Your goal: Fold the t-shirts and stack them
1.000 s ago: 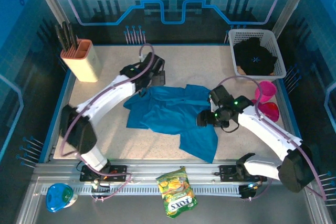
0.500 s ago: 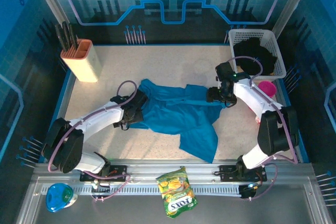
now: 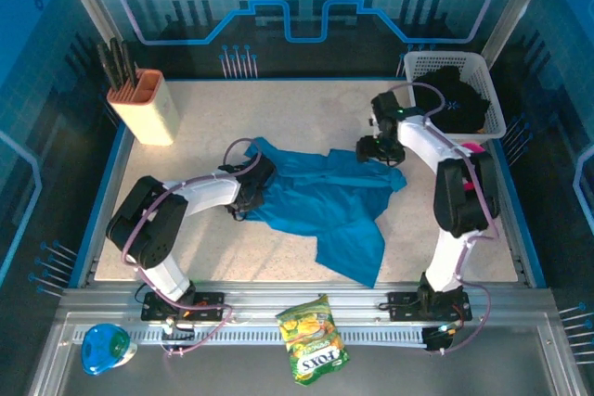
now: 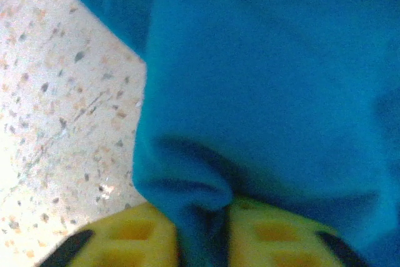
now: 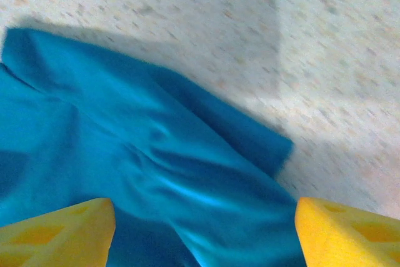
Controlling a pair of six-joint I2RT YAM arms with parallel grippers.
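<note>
Teal cloth makes up the biggest thing here: the teal t-shirt (image 3: 325, 206), lying rumpled and half spread on the table, left of the white basket (image 3: 444, 57) and nearer the arm bases. It looks light, limp and likely to drag, so a hem, shoulder or sleeve edge would be the best hold. The black t-shirt (image 3: 450, 99) sits bunched inside the basket. That makes two shirts and one basket. The left gripper (image 4: 203, 236), at the shirt's edge farthest from the basket, has its jaws pinched on a fold of teal cloth. The right gripper (image 5: 203, 236), near the basket's near-left corner, hangs over the shirt's corner with jaws wide apart, holding nothing.
</note>
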